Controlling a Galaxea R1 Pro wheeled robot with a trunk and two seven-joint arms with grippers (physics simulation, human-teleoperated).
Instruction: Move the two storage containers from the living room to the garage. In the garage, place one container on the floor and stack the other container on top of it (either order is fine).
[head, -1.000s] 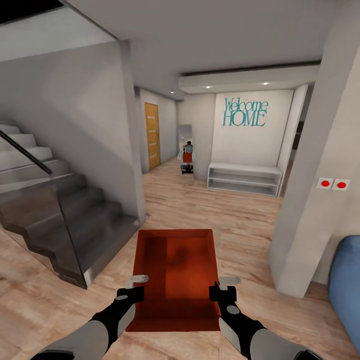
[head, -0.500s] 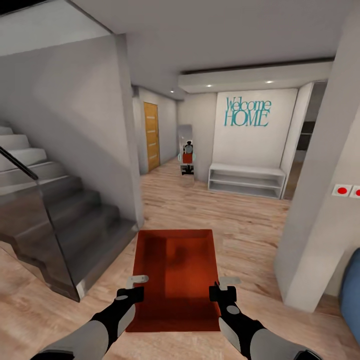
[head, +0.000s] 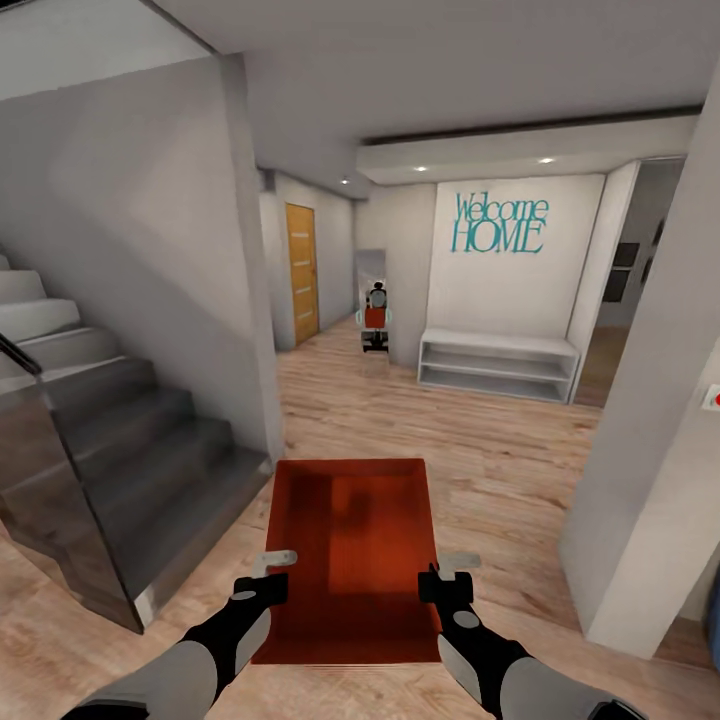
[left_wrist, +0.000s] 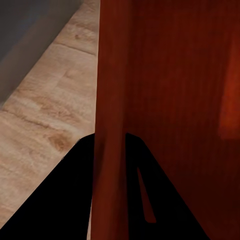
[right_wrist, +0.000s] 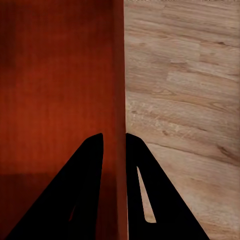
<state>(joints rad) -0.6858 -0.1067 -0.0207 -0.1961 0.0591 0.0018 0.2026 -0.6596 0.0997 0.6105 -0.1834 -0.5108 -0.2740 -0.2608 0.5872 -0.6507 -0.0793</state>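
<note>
Left end effector (head: 278, 567): clamped over the container's left wall.
Right end effector (head: 457, 573): pinching the right wall, so the load rides level.
Storage container (head: 352, 555): carried between both arms, above the plank floor (head: 480, 450).
Staircase (head: 110, 470): alongside, left.
Door (head: 303, 270): light wood, ahead.
Wall lettering (head: 499, 224): "Welcome HOME".

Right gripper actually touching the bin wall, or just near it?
Touching. In the right wrist view the right gripper straddles the storage container wall, the right dark finger pressed against its rim, with a gap showing between the left finger and the rim.
</note>
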